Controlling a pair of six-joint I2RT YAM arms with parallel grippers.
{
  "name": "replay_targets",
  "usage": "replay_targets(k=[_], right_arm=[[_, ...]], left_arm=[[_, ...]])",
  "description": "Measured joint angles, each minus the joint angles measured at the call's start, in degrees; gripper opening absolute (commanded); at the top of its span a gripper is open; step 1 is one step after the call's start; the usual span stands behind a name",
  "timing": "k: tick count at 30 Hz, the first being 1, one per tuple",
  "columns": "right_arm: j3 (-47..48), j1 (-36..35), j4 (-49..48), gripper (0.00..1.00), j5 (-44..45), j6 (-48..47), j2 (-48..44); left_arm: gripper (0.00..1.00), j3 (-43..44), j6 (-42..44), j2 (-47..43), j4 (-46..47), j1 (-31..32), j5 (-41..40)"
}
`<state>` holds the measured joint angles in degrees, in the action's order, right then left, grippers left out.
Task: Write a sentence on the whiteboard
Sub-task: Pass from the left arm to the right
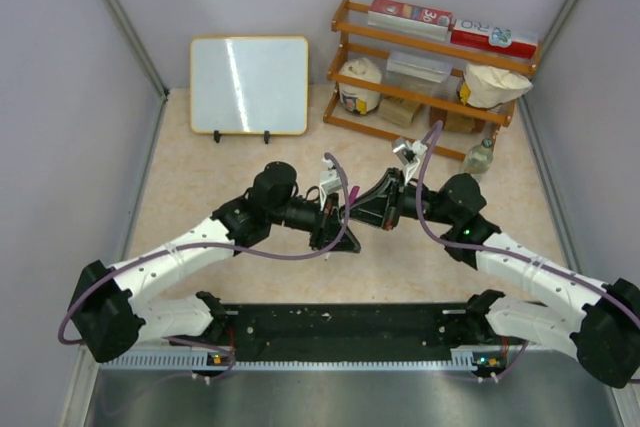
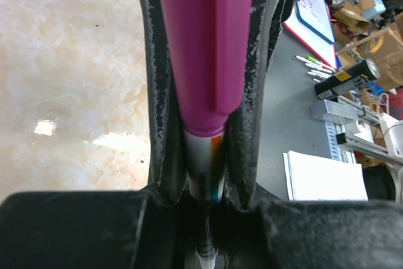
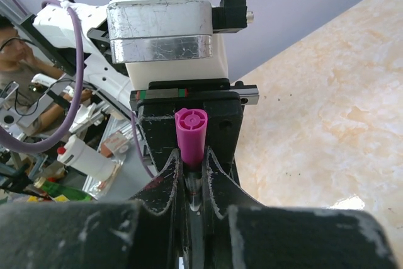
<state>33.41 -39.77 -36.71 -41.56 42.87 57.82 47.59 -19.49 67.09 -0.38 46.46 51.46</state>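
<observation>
The whiteboard (image 1: 249, 85) leans upright at the back left on two black clip feet, and its surface is blank. No sentence shows on it. A marker with a magenta cap (image 1: 352, 190) is held between both arms at the middle of the table. My left gripper (image 1: 338, 209) is shut on the marker (image 2: 203, 61), with the white barrel between its fingers (image 2: 157, 92). My right gripper (image 1: 372, 205) faces it and is shut on the magenta cap (image 3: 191, 133), whose end points toward the right wrist camera. Its fingertips (image 3: 171, 162) press the cap's lower part.
A wooden shelf (image 1: 430, 97) stands at the back right with boxes, bags and jars. A small bottle (image 1: 480, 155) stands in front of it. Grey walls close in the left, the back and the right. A black strip (image 1: 340, 327) runs along the near edge between the arm bases.
</observation>
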Motion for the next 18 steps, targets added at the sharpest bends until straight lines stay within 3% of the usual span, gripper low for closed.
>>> replay_targets(k=[4, 5, 11, 16, 17, 18], right_arm=[[0.0, -0.6, 0.2, 0.0, 1.8, -0.2, 0.0], [0.0, -0.7, 0.1, 0.0, 2.4, -0.1, 0.0], [0.0, -0.9, -0.2, 0.0, 4.8, -0.1, -0.4], [0.0, -1.0, -0.2, 0.0, 6.0, -0.1, -1.5], [0.0, -1.0, -0.2, 0.0, 6.2, -0.1, -1.6], [0.0, -1.0, -0.2, 0.0, 6.4, -0.1, -1.7]], left_arm=[[0.35, -0.3, 0.7, -1.7, -1.2, 0.2, -2.9], [0.44, -1.0, 0.8, -2.7, -1.2, 0.2, -3.8], [0.6, -4.5, 1.0, -7.4, -2.3, -0.3, -7.1], [0.54, -7.0, 0.3, -11.2, -2.4, -1.4, -9.0], [0.5, -7.4, 0.0, -11.9, -2.3, -1.5, -9.2], [0.38, -7.7, -0.3, -12.3, -2.2, -1.6, -9.3]])
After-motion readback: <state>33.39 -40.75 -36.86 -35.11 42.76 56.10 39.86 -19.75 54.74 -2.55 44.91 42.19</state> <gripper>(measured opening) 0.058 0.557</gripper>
